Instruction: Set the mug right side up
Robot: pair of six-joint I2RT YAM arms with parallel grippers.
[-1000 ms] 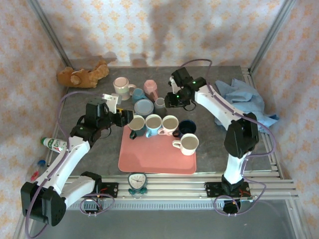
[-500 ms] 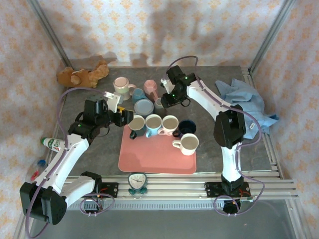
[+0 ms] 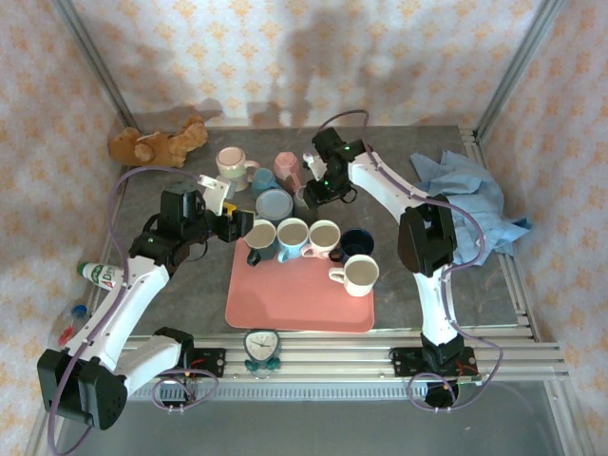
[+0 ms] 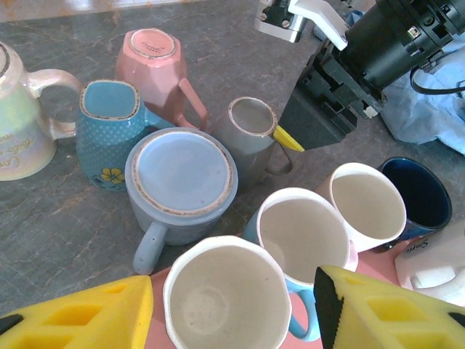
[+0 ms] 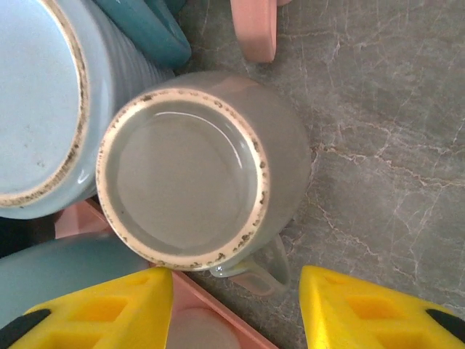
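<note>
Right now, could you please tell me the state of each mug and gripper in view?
Grey mug, upside down.
Light blue mug, upside down.
Pink mug, upside down.
Nearest tray mug, upright, empty.
Dark blue mug, upright.
Left gripper, open.
Right gripper, open.

The back wall (image 3: 190,57) is papered in pale pink with a repeating orange flower pattern, and the same paper covers the left wall (image 3: 43,161) and the right wall (image 3: 570,161). A slanting metal post (image 3: 93,66) marks the left back corner and another post (image 3: 518,62) the right one. Soft grey shadows (image 3: 313,52) fall across the middle of the back wall; the light is otherwise bright and even. The table (image 3: 204,285) has a dark grey top veined like marble, its pale cracks clear in the wrist views. Silver slotted rails (image 3: 332,356) run along its near edge, with a plain grey surface (image 3: 332,427) below them.
</note>
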